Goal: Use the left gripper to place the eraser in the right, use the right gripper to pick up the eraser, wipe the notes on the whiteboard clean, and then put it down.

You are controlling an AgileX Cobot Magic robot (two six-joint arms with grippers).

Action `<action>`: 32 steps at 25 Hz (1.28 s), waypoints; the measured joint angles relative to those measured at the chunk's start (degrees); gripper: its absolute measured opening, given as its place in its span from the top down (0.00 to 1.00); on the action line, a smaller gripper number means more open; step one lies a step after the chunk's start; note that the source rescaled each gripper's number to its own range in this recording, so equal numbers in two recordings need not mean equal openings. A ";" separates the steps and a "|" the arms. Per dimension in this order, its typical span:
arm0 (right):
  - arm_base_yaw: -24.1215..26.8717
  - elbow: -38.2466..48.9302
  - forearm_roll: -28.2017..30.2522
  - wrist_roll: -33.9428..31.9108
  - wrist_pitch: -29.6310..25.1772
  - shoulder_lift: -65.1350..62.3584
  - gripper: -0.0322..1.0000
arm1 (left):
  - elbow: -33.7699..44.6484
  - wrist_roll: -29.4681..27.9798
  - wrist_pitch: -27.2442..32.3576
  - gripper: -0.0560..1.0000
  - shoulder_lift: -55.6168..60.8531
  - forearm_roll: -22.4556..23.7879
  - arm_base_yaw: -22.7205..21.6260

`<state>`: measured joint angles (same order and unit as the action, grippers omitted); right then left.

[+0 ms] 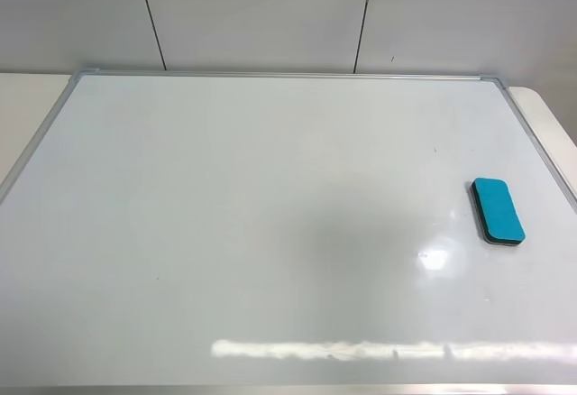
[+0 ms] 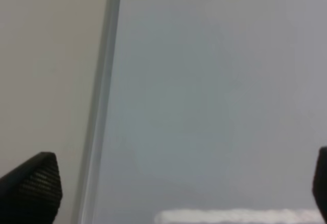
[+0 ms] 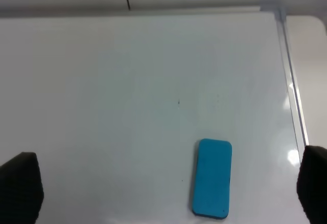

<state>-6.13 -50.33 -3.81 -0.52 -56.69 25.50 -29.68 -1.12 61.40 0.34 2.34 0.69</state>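
Note:
The teal-blue eraser (image 1: 498, 210) lies flat on the right side of the whiteboard (image 1: 270, 215), teal side up. It also shows in the right wrist view (image 3: 212, 184). No marker notes show on the board, only a few tiny specks. Neither gripper shows in the exterior high view. In the right wrist view my right gripper (image 3: 167, 191) is open and empty, its fingertips (image 3: 20, 183) wide apart above the board, and the eraser lies between them, nearer one fingertip. In the left wrist view my left gripper (image 2: 176, 193) is open and empty over the board's left frame (image 2: 99, 111).
The cream table (image 1: 27, 106) shows beyond the board's left and right edges. A grey panelled wall (image 1: 270, 16) stands behind the board. The silver frame (image 1: 288, 74) runs around the board.

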 joint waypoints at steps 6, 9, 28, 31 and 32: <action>0.00 0.44 -0.07 1.88 -8.05 -12.35 0.00 | 0.00 0.00 0.00 0.00 0.00 0.00 0.00; 0.00 4.37 -0.07 2.61 -9.72 -16.05 0.00 | 0.00 0.00 0.00 0.00 0.00 0.00 0.00; 5.04 19.78 4.72 1.49 -8.19 -25.65 0.00 | 0.00 0.00 0.00 0.00 0.00 0.00 0.00; 5.27 19.78 4.39 1.49 -8.13 -25.65 0.00 | 0.00 0.00 0.00 0.00 0.00 0.00 0.00; 5.16 19.85 4.39 1.49 -7.89 -25.65 0.00 | 0.00 0.00 0.00 0.00 0.00 0.00 0.00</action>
<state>-0.97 -30.48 0.58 0.97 -64.57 -0.15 -29.68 -1.12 61.40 0.34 2.34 0.69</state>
